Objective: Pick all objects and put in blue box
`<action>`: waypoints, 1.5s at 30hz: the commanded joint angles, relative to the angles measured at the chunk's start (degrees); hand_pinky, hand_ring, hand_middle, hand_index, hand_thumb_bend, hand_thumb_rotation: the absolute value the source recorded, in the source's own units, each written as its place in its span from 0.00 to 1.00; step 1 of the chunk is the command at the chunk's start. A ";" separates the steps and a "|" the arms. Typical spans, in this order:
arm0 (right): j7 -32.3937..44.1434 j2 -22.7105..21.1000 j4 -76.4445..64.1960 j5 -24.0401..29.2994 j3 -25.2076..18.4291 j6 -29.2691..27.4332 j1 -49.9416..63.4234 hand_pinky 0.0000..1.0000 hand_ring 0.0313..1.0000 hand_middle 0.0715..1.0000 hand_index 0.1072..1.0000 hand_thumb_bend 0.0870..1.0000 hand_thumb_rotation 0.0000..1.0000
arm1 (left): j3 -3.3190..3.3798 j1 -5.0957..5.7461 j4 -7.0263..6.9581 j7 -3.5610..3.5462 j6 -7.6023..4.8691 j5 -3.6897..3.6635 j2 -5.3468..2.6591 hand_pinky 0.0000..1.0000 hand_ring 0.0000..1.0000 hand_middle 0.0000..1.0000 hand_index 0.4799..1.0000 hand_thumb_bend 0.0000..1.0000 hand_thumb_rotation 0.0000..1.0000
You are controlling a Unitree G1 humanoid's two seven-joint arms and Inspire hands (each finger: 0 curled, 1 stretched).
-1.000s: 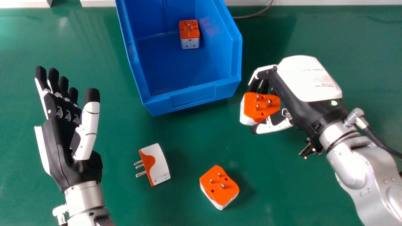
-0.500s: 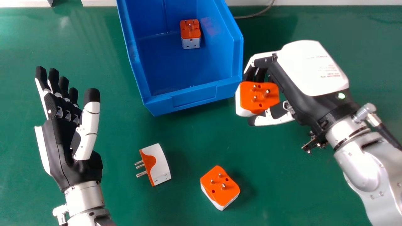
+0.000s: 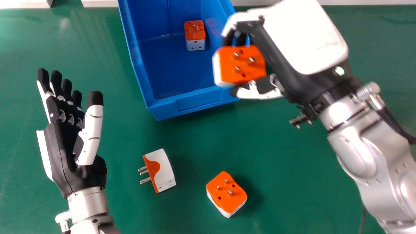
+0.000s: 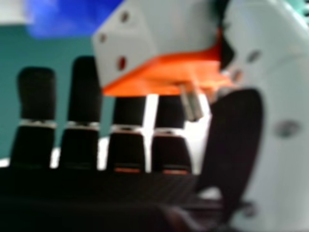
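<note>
In the head view, three pins are seen on the orange face of the held adapter (image 3: 242, 66); in the right hand view, holes are shown in its white side. It is pinched between the thumb and curled fingers of the right hand (image 3: 302, 39), seen against the blue box (image 3: 198, 101). At left, the left hand (image 3: 70, 156) is held with fingers extended.

green tabletop (image 3: 286, 169), white strips (image 3: 26, 4) along far edge, pale glare (image 3: 64, 22)

One orange-white plug (image 3: 195, 34) sits in the blue box (image 3: 198, 101), another (image 3: 242, 66) held, two (image 3: 227, 202) outside
</note>
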 commanded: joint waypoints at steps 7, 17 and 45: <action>-1.92 4.14 9.24 -1.59 3.63 -4.05 -13.51 0.32 0.41 0.46 0.45 0.45 0.00 | 0.35 -1.08 0.08 0.53 -1.17 0.99 -1.17 1.00 1.00 1.00 1.00 0.64 0.41; -20.84 7.35 42.77 -7.52 10.20 -9.27 -29.93 0.32 0.41 0.46 0.45 0.45 0.00 | 0.82 -2.13 1.08 0.65 -1.62 0.62 -1.35 1.00 1.00 1.00 1.00 0.65 0.41; -16.63 7.50 62.61 -10.64 21.71 3.31 -39.64 0.31 0.43 0.47 0.46 0.45 0.00 | 0.66 -3.74 2.29 1.19 -2.55 0.91 -1.64 1.00 1.00 1.00 1.00 0.65 0.40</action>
